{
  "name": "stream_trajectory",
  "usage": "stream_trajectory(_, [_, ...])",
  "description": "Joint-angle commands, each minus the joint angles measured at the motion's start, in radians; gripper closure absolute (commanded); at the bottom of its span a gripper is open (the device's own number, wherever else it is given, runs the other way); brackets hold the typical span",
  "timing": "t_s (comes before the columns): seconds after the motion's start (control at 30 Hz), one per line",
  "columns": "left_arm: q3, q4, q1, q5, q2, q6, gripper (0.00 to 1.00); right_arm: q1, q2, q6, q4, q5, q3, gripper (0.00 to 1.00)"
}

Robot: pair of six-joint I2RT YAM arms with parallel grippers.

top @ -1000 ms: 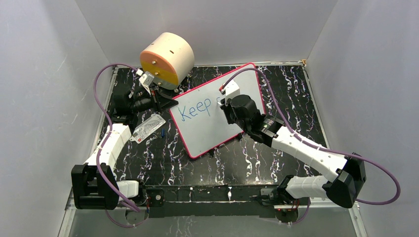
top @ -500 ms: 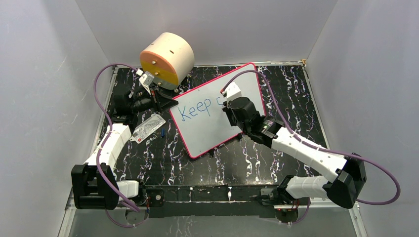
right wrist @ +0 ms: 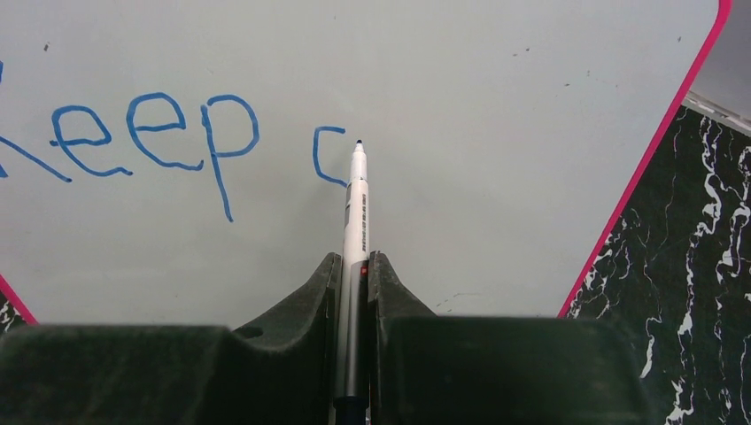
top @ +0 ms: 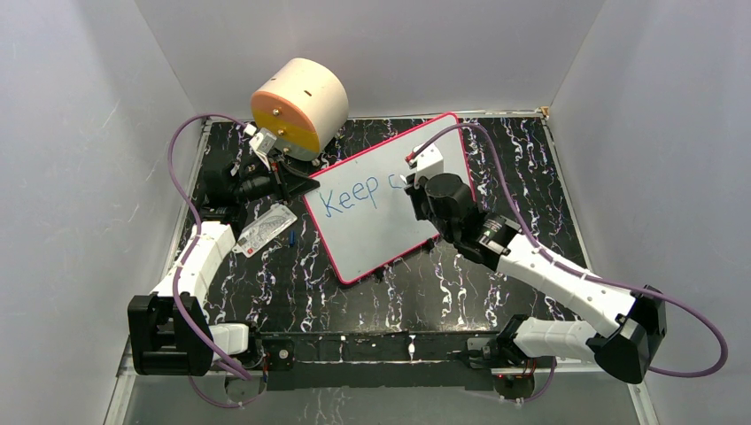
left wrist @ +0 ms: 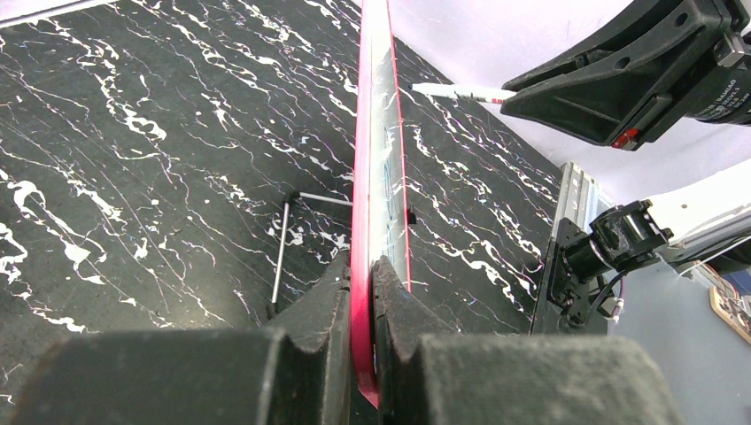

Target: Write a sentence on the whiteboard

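The whiteboard (top: 372, 232) stands tilted on the table, and its pink-red border shows edge-on in the left wrist view (left wrist: 359, 177). My left gripper (top: 301, 188) is shut on the board's left edge (left wrist: 361, 270). The sentence (top: 350, 197) in blue reads "Keep c" (right wrist: 159, 133). My right gripper (top: 414, 181) is shut on a white marker (right wrist: 356, 212), with the jaws closed on its barrel (right wrist: 355, 266). The marker's tip is held off the board, just right of the "c" (right wrist: 326, 157). The marker also shows in the left wrist view (left wrist: 456, 90).
A cream and orange cylinder (top: 299, 106) stands behind the left gripper. A small white printed card (top: 266, 230) and a small blue cap (top: 292, 237) lie left of the board. A thin metal stand rod (left wrist: 282, 248) props the board from behind. Grey walls enclose the table.
My right gripper has moved to the right along the board with the marker. The "c" after "Keep" has come into view. The left gripper and board have not moved.
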Motion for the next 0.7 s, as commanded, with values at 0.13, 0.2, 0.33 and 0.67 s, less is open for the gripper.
stream_trajectory(0.13, [-0.013,-0.061,-0.025,0.044,0.014,0.114,1.0,-0.025,0.027,-0.041,0.131,-0.009,0.064,1.0])
stream_trajectory(0.2, [-0.012,-0.061,-0.025,0.045,0.014,0.114,1.0,-0.028,0.034,-0.041,0.139,-0.014,0.074,1.0])
stream_trajectory(0.33, [-0.012,-0.06,-0.025,0.045,0.014,0.112,1.0,-0.033,0.041,-0.041,0.152,-0.022,0.089,1.0])
stream_trajectory(0.67, [-0.011,-0.06,-0.025,0.045,0.015,0.113,1.0,-0.045,0.073,-0.073,0.161,-0.04,0.109,1.0])
